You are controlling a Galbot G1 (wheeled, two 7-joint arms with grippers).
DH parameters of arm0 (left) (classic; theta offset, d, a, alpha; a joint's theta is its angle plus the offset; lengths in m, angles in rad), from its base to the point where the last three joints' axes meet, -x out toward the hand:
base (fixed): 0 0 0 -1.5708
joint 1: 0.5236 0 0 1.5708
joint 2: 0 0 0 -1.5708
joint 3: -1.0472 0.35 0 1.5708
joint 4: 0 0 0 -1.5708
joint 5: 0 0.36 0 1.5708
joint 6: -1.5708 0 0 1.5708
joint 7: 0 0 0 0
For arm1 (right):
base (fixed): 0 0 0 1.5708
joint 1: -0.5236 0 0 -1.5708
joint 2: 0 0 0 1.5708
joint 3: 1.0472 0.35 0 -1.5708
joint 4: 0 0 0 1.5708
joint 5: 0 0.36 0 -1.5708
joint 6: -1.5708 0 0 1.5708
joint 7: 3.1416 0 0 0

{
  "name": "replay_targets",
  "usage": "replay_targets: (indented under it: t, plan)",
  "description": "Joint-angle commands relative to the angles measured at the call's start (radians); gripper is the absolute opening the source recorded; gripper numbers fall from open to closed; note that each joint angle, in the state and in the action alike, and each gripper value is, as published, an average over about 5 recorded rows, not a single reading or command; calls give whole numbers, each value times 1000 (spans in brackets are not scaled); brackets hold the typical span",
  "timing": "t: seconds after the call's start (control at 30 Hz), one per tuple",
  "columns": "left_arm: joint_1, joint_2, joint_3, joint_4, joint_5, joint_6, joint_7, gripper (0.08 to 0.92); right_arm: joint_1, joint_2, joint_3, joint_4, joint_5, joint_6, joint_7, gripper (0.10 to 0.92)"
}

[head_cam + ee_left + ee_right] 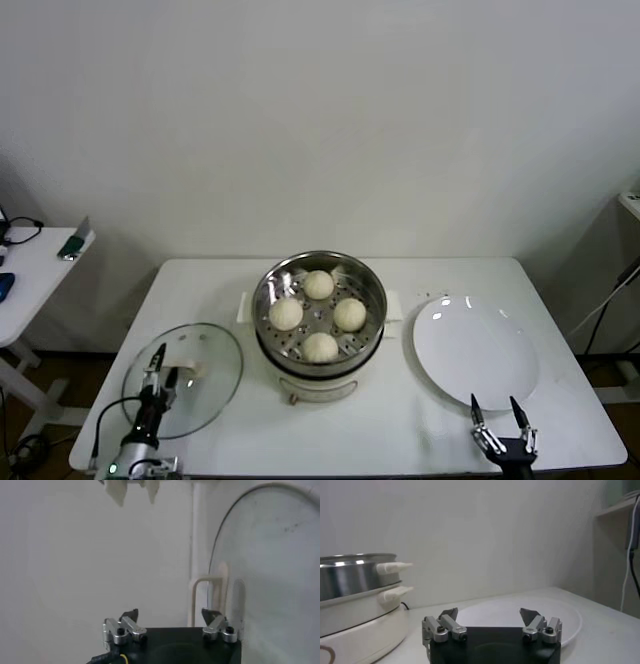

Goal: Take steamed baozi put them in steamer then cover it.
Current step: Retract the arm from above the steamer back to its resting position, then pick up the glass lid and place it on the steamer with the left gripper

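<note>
All four steamed baozi already sit in the steamer at the middle of the table, one each at its twelve, three, six and nine o'clock. What is left, by my reckoning, is the covering. The cover lies flat on the table at about eight o'clock from the steamer, well apart from it, its pale handle near the glass centre.

The left claw hangs just left of the lid's handle, its jaws spread and nothing between them. To do this step well, I'd say it should straddle the handle across its narrow width, pinch firmly before lifting, keep the glass level while carrying it over, and set it down centred so the metal rim seats all round the basket without touching the buns.

The right claw waits at the table's near edge, just beside the empty white plate at its six o'clock, jaws apart and released.

From the head view I cannot tell how high the left claw stands above the glass, nor whether it is lined up with the handle. The left wrist view shows only part of the lid's rim and handle, and both arms are cut off at the head view's lower edge.
</note>
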Motion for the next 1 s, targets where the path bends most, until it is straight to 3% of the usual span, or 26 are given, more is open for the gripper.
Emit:
replay_targets:
  t: [0.03, 0.57, 0.77, 1.0]
  plan:
    - [-47, 4, 10, 29, 3, 36, 29, 711, -2, 13, -2, -3, -7, 8, 1, 823]
    - [-33, -7, 7, 5, 3, 31, 12, 261, 7, 21, 1, 1, -14, 5, 7, 823]
    - [13, 29, -5, -174, -56, 61, 49, 145, 5, 20, 7, 8, -26, 1, 12, 823]
    - [69, 143, -34, -441, -191, 218, 188, 143, -2, 21, 12, 16, -78, -19, 34, 823]
